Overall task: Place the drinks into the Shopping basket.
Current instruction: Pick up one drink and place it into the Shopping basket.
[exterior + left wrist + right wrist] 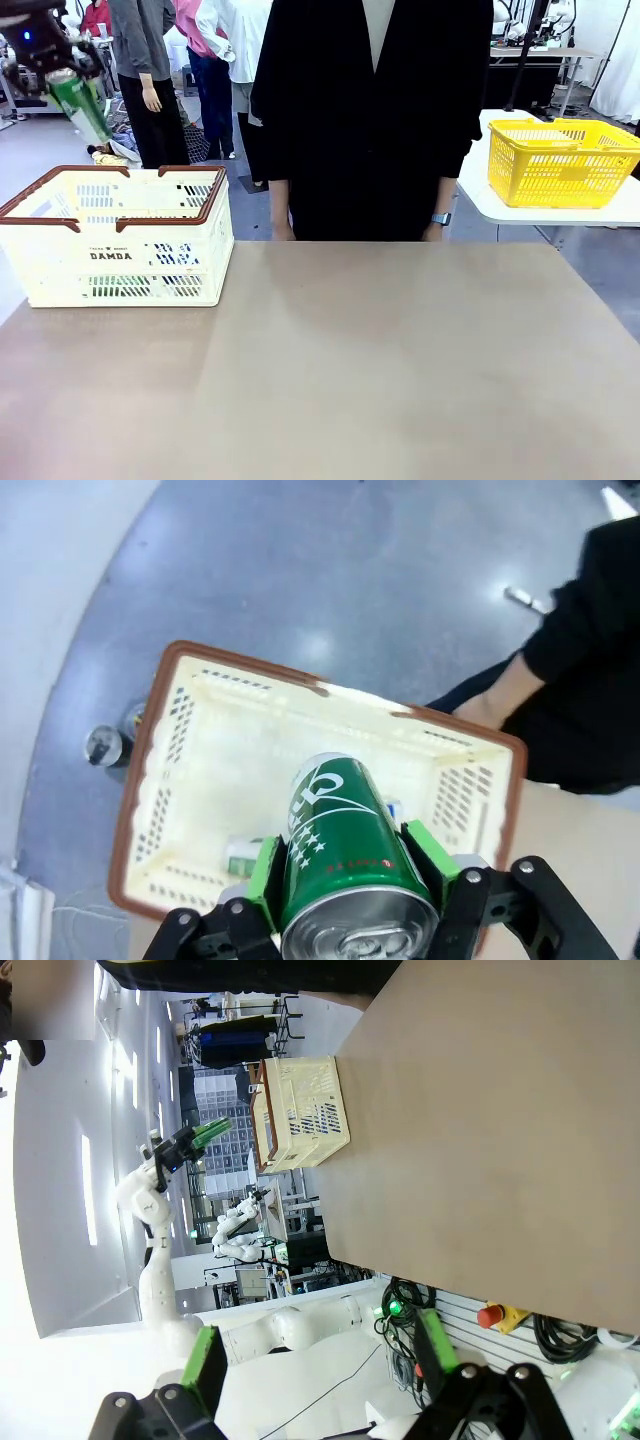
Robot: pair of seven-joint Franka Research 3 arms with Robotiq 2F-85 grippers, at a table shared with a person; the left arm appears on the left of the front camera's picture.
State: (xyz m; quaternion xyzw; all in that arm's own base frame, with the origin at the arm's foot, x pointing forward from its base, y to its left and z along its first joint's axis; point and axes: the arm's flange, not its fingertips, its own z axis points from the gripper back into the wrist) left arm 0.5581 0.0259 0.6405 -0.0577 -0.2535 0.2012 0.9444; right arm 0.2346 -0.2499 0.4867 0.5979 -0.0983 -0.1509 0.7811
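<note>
The left hand clamps a green can between its green pads, hanging above the cream basket, which sits on the table at about ten o'clock from the centre. Another can lies on the basket floor, more showing through the slots. The right hand is spread wide, holding nothing. A person's hand rests near the basket's rim.

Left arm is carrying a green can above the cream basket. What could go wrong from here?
1. The left gripper holds the green can high above the Shopping basket; released from there, it may bounce or dent.
2. It could land on the cans already lying in the basket.
3. In the front view the can hangs near the basket's far-left edge, so it may miss.
</note>
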